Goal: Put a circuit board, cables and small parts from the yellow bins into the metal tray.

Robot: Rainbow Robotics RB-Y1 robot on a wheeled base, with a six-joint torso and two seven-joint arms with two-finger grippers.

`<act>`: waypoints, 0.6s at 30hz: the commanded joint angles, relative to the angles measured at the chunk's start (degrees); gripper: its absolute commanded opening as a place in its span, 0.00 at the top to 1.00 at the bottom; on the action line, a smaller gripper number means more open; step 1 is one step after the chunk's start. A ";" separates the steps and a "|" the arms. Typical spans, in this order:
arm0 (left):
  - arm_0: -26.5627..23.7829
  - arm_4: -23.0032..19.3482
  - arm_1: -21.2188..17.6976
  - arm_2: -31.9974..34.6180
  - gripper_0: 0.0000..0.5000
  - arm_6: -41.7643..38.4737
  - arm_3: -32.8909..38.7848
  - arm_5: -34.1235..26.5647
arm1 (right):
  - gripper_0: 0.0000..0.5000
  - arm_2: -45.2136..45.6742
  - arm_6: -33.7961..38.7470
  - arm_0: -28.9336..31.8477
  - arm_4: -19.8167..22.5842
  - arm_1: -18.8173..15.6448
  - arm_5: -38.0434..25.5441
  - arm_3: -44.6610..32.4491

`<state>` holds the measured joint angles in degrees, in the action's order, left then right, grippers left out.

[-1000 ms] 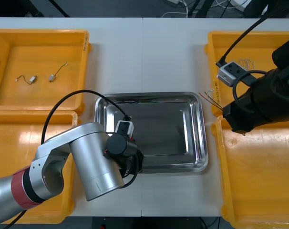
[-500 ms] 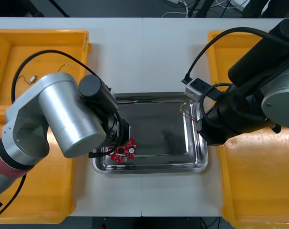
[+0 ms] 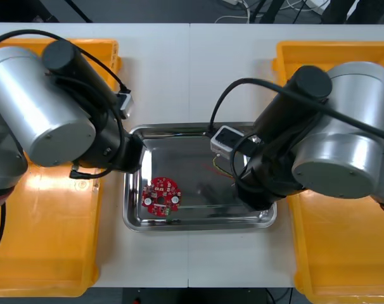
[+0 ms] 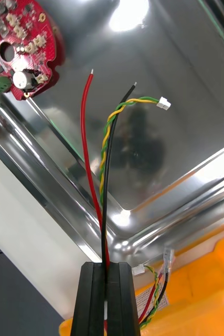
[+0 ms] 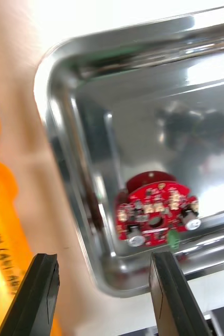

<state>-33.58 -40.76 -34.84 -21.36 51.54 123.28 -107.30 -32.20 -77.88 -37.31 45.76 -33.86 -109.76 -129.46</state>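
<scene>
Table | tray w/ red board | L gripper spread wide, empty | R gripper pinching cables over tray

Left hand now off board, cables over tray

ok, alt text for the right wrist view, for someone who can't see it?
The right end effector is shut on cables: one red, one black and a twisted yellow-green pair. Their free ends reach out over the shiny metal tray. A round red circuit board lies in the tray, beyond the cable tips.
</scene>
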 commanded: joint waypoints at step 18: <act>-9.31 -4.33 -6.82 12.49 0.00 22.64 -17.46 -2.70 | 1.00 -11.92 -20.99 -2.59 -10.08 3.62 5.35 6.59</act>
<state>-38.72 -44.85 -39.09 -11.29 72.24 108.37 -109.51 -41.20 -97.56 -37.92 36.53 -31.13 -106.64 -123.91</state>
